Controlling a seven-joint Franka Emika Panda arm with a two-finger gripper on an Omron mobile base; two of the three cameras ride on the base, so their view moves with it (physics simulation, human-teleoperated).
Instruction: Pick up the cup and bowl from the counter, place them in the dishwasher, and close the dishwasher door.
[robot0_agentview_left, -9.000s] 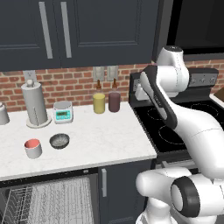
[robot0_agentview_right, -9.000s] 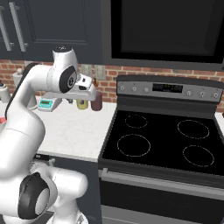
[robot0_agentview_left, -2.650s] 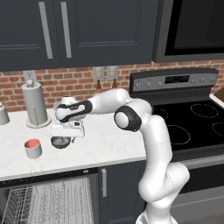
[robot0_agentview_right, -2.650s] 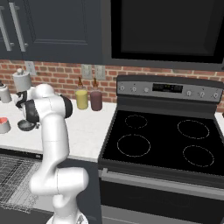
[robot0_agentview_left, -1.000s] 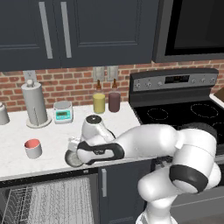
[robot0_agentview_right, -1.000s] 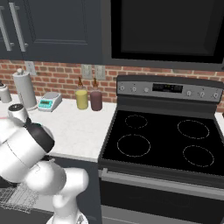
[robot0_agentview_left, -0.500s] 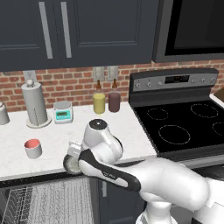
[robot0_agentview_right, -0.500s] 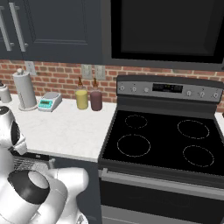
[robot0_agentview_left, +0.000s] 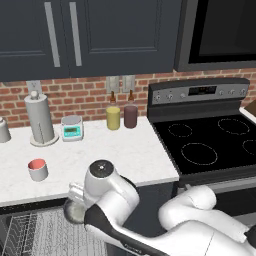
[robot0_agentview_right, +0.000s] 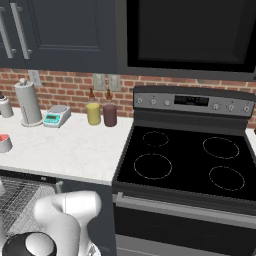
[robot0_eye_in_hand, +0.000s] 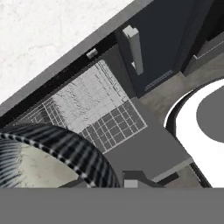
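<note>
The gripper (robot0_agentview_left: 75, 200) was held low, just in front of the counter (robot0_agentview_left: 125, 155) edge and above the open dishwasher (robot0_agentview_left: 30, 235). Its jaws were clamped on the rim of the bowl (robot0_agentview_left: 75, 212), which hung clear of the counter and over the white wire rack (robot0_agentview_left: 20, 232). In the hand view the bowl (robot0_eye_in_hand: 48, 153) sat close at lower left, its striped dark rim curving over a pale inside, with the rack (robot0_eye_in_hand: 87, 109) spread beneath and beyond it. The counter's thick edge (robot0_eye_in_hand: 52, 43) crossed the upper left of that view.

The cup (robot0_agentview_left: 38, 169) stood upright on the counter, well apart from the gripper, red-pink inside showing. From the right base view the cup (robot0_agentview_right: 4, 142) was at the far left edge. A paper towel roll (robot0_agentview_left: 40, 119), a small scale (robot0_agentview_left: 72, 127), a yellow bottle (robot0_agentview_left: 113, 117) and a maroon bottle (robot0_agentview_left: 130, 115) stood along the brick wall. The stovetop (robot0_agentview_right: 185, 162) lay to the right of the counter.
</note>
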